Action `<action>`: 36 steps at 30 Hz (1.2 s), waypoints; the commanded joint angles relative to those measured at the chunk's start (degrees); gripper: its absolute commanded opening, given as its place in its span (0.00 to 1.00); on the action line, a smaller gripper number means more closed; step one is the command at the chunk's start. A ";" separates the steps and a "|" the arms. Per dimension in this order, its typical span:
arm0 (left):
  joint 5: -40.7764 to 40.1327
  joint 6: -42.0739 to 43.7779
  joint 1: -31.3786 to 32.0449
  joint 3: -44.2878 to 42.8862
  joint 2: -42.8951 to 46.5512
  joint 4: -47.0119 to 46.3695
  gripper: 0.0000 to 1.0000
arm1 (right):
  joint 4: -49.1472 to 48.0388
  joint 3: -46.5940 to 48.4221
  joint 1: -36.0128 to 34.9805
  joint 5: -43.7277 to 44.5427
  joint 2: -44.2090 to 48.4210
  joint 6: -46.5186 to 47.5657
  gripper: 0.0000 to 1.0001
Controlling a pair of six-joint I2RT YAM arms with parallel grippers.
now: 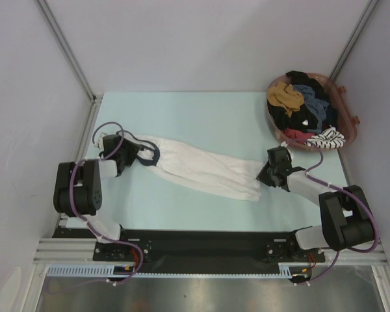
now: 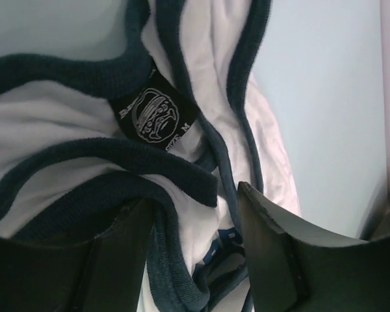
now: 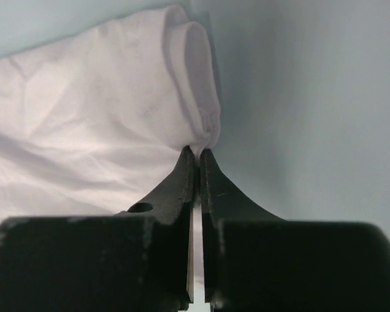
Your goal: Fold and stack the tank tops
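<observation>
Top external view had the white tank top [image 1: 201, 168] lying stretched in a long twisted band across the middle of the table [image 1: 208, 117], strap end to the left and hem to the right. The right gripper [image 1: 268, 170] was pinched tight on just a small fold of the hem corner, clear as day in the right wrist view. The left gripper [image 2: 192, 201] had its fingers apart astride the navy trim [image 2: 84, 75] near the neck label [image 2: 157, 117], not clamping anything as far as I could see.

My worry: that right-hand pinch looked thin, so any tug could pull the hem free. On the left there were several layers of strap bunched together, so closing there might've caught one layer only and left the top twisted, giving a crooked fold.

The table was pale mint, smooth and matte. A brown basket [image 1: 356, 123] sat at the far right corner with a jumble of clothes [image 1: 299, 97]; a grey-blue piece [image 1: 315, 104] in there may have been the other tank top, couldn't tell. Plain pale walls and metal frame posts [image 1: 65, 49] all round
</observation>
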State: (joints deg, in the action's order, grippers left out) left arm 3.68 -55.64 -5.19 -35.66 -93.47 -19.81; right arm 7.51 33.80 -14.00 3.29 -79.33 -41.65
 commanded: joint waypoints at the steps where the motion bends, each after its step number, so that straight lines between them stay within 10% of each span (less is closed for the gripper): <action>1: 0.35 -0.26 -0.70 -8.52 -8.46 7.05 0.61 | 3.82 -0.49 -4.61 2.24 0.31 -4.58 0.00; 10: 6.16 5.80 1.93 -42.10 -28.77 23.84 0.62 | 9.99 -1.37 -31.14 8.75 4.80 -17.57 0.00; 21: 9.76 11.17 17.22 -97.52 -57.25 45.12 0.61 | 5.85 17.77 -56.39 7.25 -17.43 -20.41 0.00; 23: 12.31 9.86 18.98 -99.34 -59.63 43.20 0.61 | 2.79 21.21 -57.54 4.19 -19.71 -16.64 0.01; 27: 12.67 10.36 19.43 -99.52 -59.46 41.00 0.69 | 0.05 20.87 -57.11 2.07 -18.33 -14.08 0.33; 36: 8.63 18.36 15.92 -94.51 -48.22 41.69 1.00 | 4.45 15.86 -54.64 5.24 -9.62 -12.06 0.43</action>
State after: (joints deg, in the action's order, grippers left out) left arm 14.72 -42.00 13.23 -130.56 -149.32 20.01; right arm 10.66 50.83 -69.17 7.40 -92.79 -55.35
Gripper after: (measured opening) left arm 0.979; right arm 0.400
